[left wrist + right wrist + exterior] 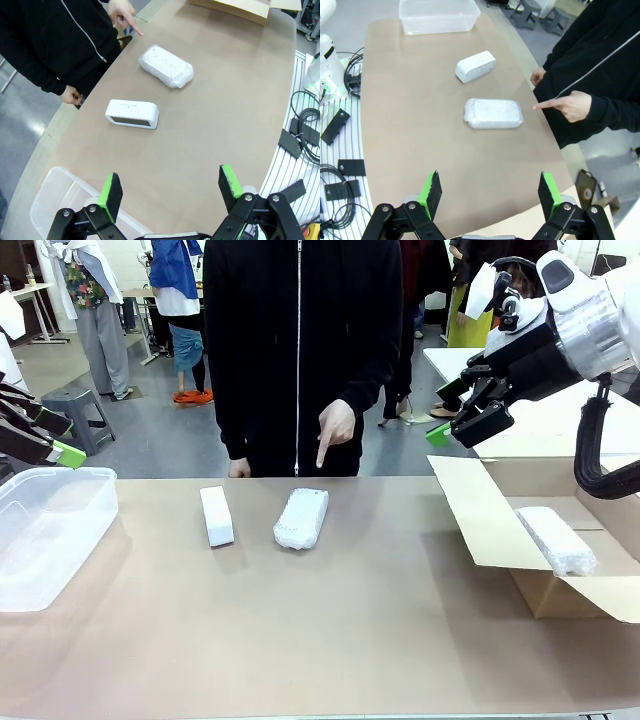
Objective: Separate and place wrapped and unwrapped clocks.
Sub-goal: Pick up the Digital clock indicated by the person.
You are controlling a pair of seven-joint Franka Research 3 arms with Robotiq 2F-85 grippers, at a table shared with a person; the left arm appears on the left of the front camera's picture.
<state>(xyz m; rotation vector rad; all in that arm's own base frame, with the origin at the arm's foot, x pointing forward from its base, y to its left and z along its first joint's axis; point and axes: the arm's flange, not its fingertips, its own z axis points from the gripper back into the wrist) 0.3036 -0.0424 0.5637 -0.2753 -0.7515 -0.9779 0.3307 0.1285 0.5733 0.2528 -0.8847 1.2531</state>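
Wrapped clock [301,518]: looking soft and slippery; you are best gripping across its long sides.
Left tool [170,186]: standing wide, empty.
Right tool [490,186]: standing wide, empty.

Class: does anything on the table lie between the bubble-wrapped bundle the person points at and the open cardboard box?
Nothing visible: bare table separates the wrapped bundle from the cardboard box. The white block lies on its other side.
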